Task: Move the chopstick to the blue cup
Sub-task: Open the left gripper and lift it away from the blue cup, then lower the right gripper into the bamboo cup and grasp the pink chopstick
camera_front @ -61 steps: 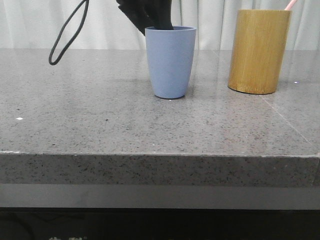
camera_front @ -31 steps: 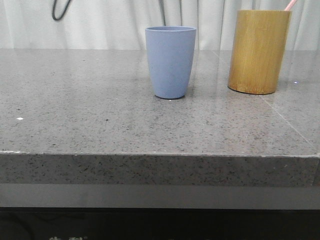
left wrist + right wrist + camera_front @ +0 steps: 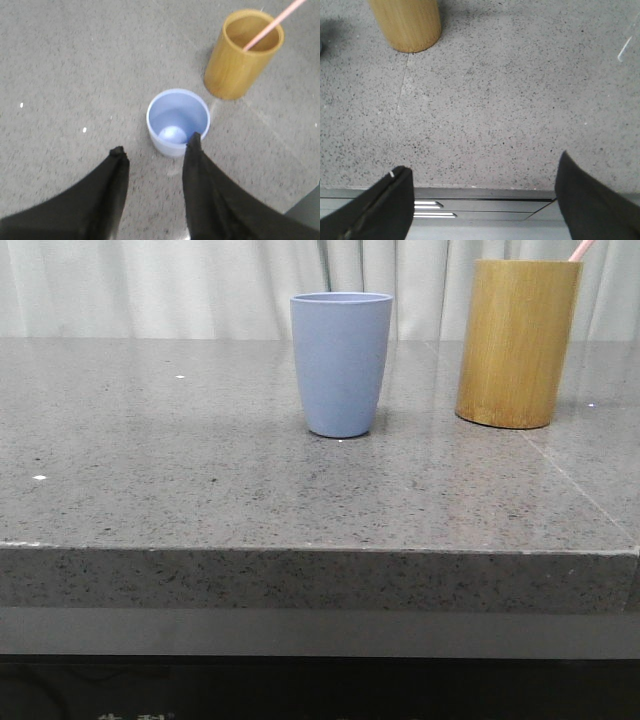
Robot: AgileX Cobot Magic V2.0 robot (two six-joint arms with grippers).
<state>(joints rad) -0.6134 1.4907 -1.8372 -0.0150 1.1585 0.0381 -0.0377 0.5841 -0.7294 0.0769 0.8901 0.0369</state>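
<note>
The blue cup stands upright mid-table; the left wrist view shows it with a small pale ball inside. A pink chopstick leans in the yellow-brown bamboo cylinder; in the front view only its tip shows above the cylinder. My left gripper is open and empty, high above the blue cup. My right gripper is open and empty over the table's front edge, with the bamboo cylinder ahead of it. Neither gripper shows in the front view.
The grey speckled stone table has a thick front edge. A seam in the top runs from the bamboo cylinder toward the front. A white curtain hangs behind the table.
My left gripper and its black cable, which were at the blue cup's rim a second ago, have risen out of the front view. The cup and cylinder have not moved.
</note>
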